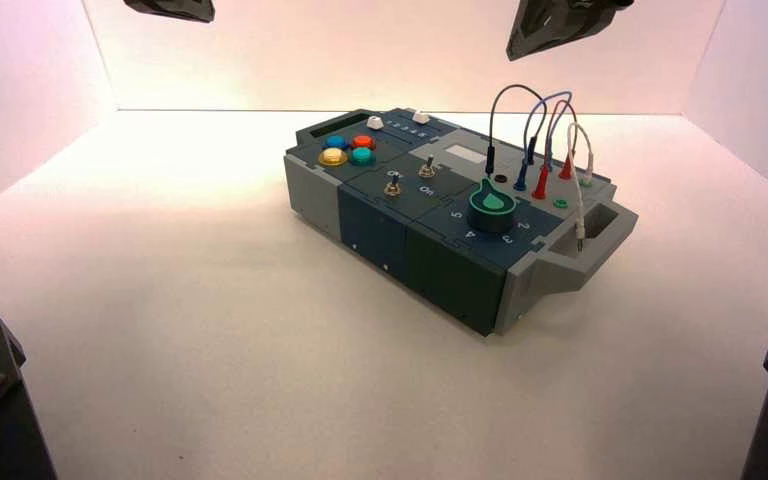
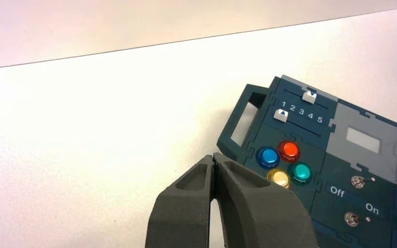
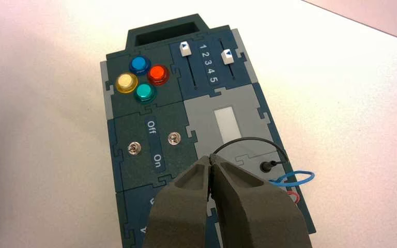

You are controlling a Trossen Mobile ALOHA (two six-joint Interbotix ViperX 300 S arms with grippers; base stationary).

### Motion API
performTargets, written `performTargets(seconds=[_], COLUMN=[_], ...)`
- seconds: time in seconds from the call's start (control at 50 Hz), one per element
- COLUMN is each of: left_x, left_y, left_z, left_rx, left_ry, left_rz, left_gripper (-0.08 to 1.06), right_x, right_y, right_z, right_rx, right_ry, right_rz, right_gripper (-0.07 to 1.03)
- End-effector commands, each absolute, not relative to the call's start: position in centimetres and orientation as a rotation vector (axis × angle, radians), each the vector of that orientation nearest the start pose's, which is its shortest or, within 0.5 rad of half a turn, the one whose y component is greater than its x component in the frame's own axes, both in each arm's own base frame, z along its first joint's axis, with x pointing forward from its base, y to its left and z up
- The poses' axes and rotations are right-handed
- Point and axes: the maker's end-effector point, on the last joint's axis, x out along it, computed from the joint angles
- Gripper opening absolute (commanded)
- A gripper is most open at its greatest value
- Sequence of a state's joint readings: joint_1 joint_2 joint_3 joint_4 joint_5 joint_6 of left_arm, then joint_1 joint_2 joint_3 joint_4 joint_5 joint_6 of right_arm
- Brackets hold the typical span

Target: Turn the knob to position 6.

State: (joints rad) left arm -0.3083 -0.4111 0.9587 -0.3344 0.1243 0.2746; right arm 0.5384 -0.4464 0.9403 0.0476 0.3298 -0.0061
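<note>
the white worktop [image 1: 210, 330] carries the box [image 1: 440, 260], turned at an angle. the knob [image 1: 493, 203] sits on its top near the right end, beside the plugged-in wires [image 1: 540, 125]. the right hand [image 3: 211, 163] hangs above the box, fingers pressed together; the left hand [image 2: 214, 158], likewise pressed together, hovers beside the coloured buttons [image 2: 284, 163].

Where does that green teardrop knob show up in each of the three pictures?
High view: the knob sits on the box's right part, beside the wire plugs.
Left wrist view: not in it.
Right wrist view: not visible; the right gripper covers that area.
Shared landmark: the red push-button.
</note>
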Motion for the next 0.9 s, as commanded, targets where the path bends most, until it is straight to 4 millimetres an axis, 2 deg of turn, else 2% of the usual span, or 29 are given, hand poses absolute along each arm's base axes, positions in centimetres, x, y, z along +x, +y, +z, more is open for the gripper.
performTargets(seconds=[0.02, 0.12, 0.42, 0.62, 0.9], left_x=[31.8, 31.8, 31.9, 31.6, 31.8], left_y=[-10.8, -10.8, -10.8, -10.9, -10.9], left_z=[17.0, 16.9, 17.0, 16.7, 17.2], left_rx=[0.032, 0.033, 0.029, 0.033, 0.035], left_ry=[0.640, 0.643, 0.640, 0.648, 0.626], left_rz=[-0.315, -0.315, -0.314, -0.318, -0.318], left_gripper=[-0.03, -0.03, -0.03, -0.03, -0.03], right_x=[27.0, 27.2, 27.9, 28.1, 28.4], right_y=[16.3, 16.5, 16.9, 17.0, 17.2], right_z=[15.5, 14.9, 15.1, 14.3, 14.8], right_rx=[-0.175, -0.178, -0.178, -0.184, -0.178], right_ry=[0.803, 0.820, 0.813, 0.841, 0.836], right_rz=[0.505, 0.503, 0.503, 0.500, 0.500], right_gripper=[-0.02, -0.02, -0.02, -0.02, -0.02])
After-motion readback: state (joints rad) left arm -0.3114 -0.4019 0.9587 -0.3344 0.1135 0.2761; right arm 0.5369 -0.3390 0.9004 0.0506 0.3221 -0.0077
